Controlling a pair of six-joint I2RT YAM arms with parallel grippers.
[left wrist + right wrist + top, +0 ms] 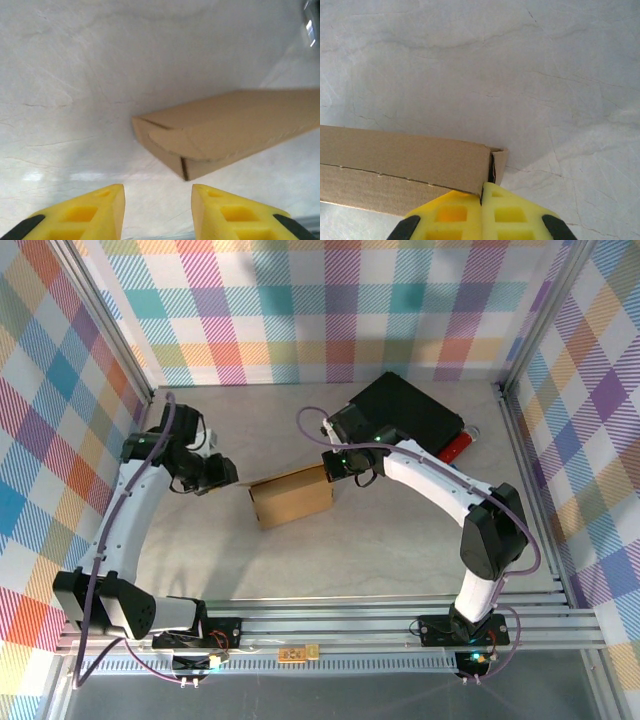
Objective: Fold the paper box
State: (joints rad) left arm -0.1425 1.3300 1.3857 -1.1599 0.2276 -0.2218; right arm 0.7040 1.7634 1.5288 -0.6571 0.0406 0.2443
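Lower centre of the left wrist view: left end effector (pixel 157 192) parted, gripping nothing, aimed at the near corner of the paper box (pixel 225 130) and apart from it. Bottom centre of the right wrist view: right end effector (pixel 482 189) clenched, fingertips (pixel 505 205) touching the box's end corner beside a short upright flap; cannot tell whether any cardboard is pinched. Middle of the top view: box standing on its long side on the bench (pixel 400 550), lid down, between both end effectors. Upper right: black case (pixel 410 410), well apart from the box. Judged nearly finished: walls up, lid closed over. Probably left to do: tucking in the flap standing slightly proud at that end corner, then pressing the open seam at the other corner flush.
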